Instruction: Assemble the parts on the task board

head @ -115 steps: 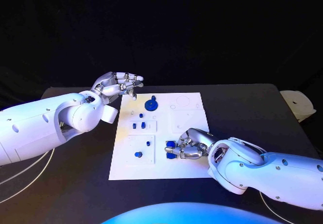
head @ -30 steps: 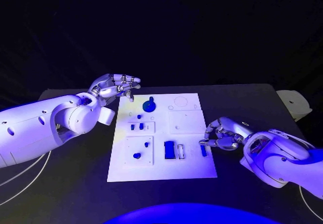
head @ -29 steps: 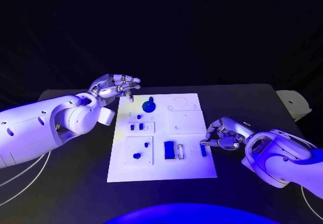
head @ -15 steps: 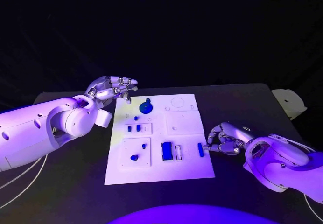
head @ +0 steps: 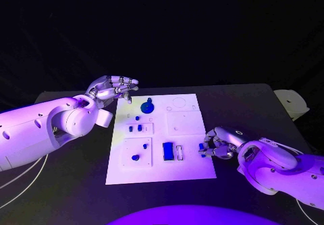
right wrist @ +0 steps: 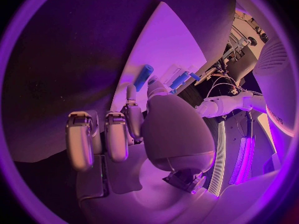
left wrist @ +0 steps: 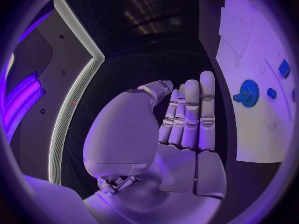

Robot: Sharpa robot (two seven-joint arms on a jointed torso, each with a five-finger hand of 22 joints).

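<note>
The white task board [head: 187,117] lies mid-table, also seen as the board [left wrist: 249,45] and the board [right wrist: 163,42]. On it are a blue gear [head: 146,107], two small blue pegs [head: 135,127], a blue block [head: 166,150] and a blue knob [head: 136,158]. My right hand [head: 217,143] rests at the board's right edge and has thumb and a finger around a thin blue piece [head: 202,149]; the right wrist view shows that blue piece [right wrist: 143,77] sticking out past the fingertips [right wrist: 131,92]. My left hand [head: 113,86] hovers by the far left corner, fingers curled, holding nothing. The left wrist view shows that hand [left wrist: 181,119] beside the gear [left wrist: 249,93].
A pale rounded object [head: 291,104] sits at the table's right edge. The black table [head: 243,108] runs bare between the board and that object. An empty white slot [head: 180,151] lies beside the blue block.
My right hand has drawn nearer to the board's right edge and brought thumb and finger around the thin blue piece lying there. The left hand has stayed in place.
</note>
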